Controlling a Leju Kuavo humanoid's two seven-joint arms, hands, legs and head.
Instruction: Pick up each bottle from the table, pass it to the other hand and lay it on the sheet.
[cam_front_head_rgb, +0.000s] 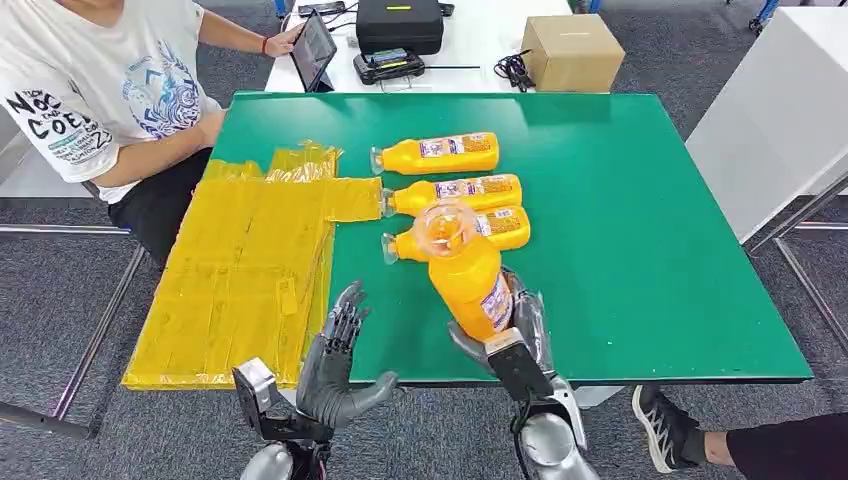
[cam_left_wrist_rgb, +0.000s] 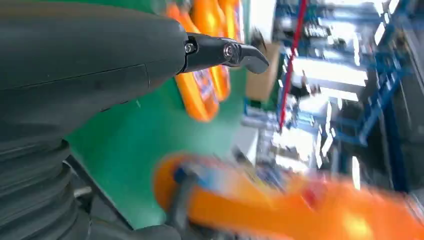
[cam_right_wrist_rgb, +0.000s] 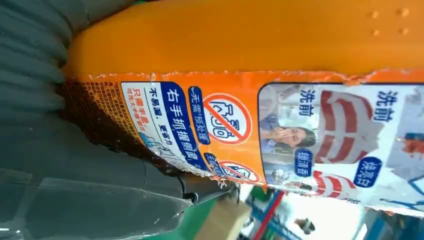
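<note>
Already gripped an orange bottle (cam_front_head_rgb: 466, 280) in the right hand (cam_front_head_rgb: 515, 340), clear cap toward the camera, raised over the green table's (cam_front_head_rgb: 640, 240) near edge. Held the left hand (cam_front_head_rgb: 335, 365) empty beside it, fingers apart and pointing up. Left three more bottles (cam_front_head_rgb: 450, 192) lying in a row behind, just right of the yellow sheet (cam_front_head_rgb: 240, 270). Sat a person (cam_front_head_rgb: 110, 90) at the far left corner.

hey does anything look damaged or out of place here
The held bottle in the right hand has a label with ragged, torn edges. The yellow sheet lies on the table and looks crumpled.
</note>
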